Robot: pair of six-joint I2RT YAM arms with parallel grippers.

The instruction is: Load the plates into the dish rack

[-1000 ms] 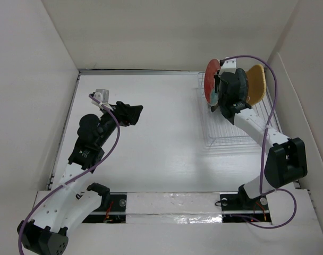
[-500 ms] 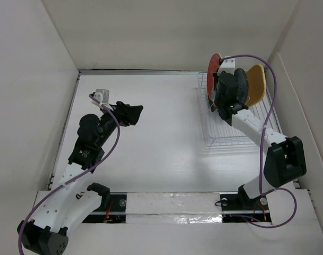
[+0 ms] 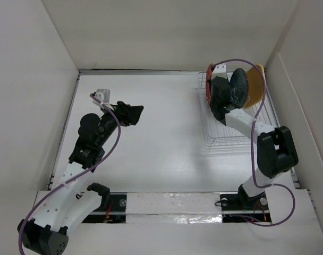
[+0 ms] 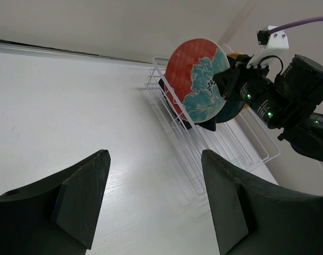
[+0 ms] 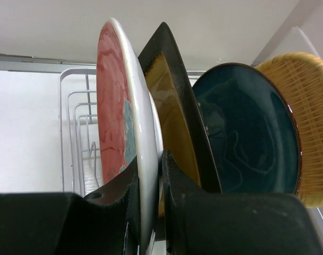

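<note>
At the far right of the white counter point(image 3: 156, 138) stands the white wire dish rack point(image 3: 225, 135), and almost all the work is already inside it. Four plates stand upright on their edges between the prongs, one behind the other. Seen from my right wrist, from left to right, they are the round red-and-teal patterned ceramic plate point(image 5: 111, 106), the square mustard-yellow plate with the black rim point(image 5: 169, 101), the round dark teal plate point(image 5: 246, 127) and the orange rounded-square plate point(image 5: 305, 111). The near half of the rack holds nothing.

My right fingers point(image 5: 116, 207) are clenched on the near rim of the red-and-teal plate, one on each face. This plate is in its row but not yet released. I judge that letting it go and drawing back without knocking the mustard plate, which is just beside it, is the step in hand.

My left fingers point(image 4: 82, 196) are spread apart and hold nothing. They hang over the bare middle of the counter, well apart from the rack.

I see no dark blue leaf-shaped plate in any view. Perhaps it is hidden behind the others, but I cannot tell, so at most one plate is left to load.
</note>
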